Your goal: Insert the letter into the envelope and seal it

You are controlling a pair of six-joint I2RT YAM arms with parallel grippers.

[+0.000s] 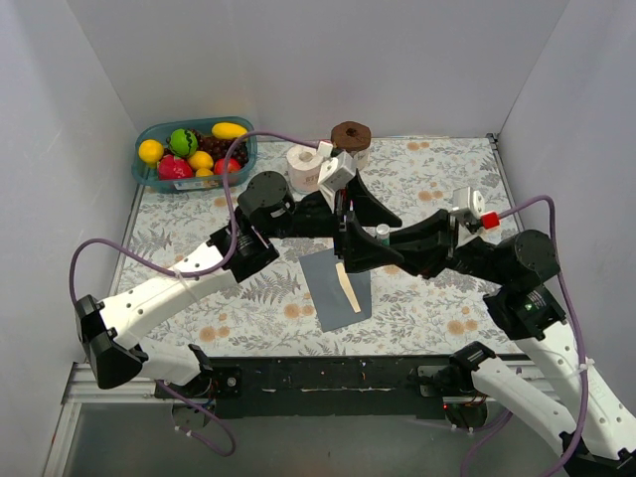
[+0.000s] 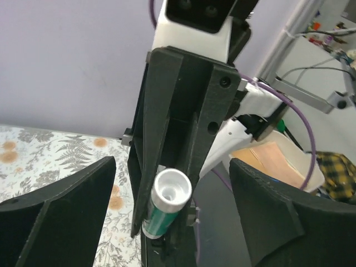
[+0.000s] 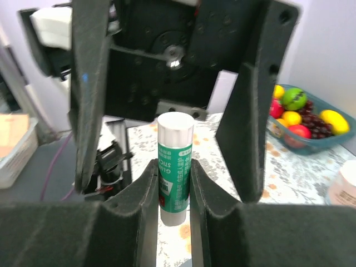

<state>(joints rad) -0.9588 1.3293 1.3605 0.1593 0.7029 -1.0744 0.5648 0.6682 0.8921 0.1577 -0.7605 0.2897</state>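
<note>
Our right gripper (image 3: 173,169) is clamped on a green and white glue stick (image 3: 175,139), one finger on each side. Our left gripper (image 2: 172,162) faces it with its fingers wide apart, on both sides of the stick and not touching it. Below the two grippers, the envelope (image 1: 333,298) lies flat on the table (image 1: 437,298). The letter (image 1: 349,289) shows as a narrow cream strip on the envelope; we cannot tell if it is partly inside.

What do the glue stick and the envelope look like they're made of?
The glue stick looks plastic: glossy green printed label, smooth white end catching the light. The envelope is probably paper with a matte finish: thin, flat, dark grey, no shine.
</note>
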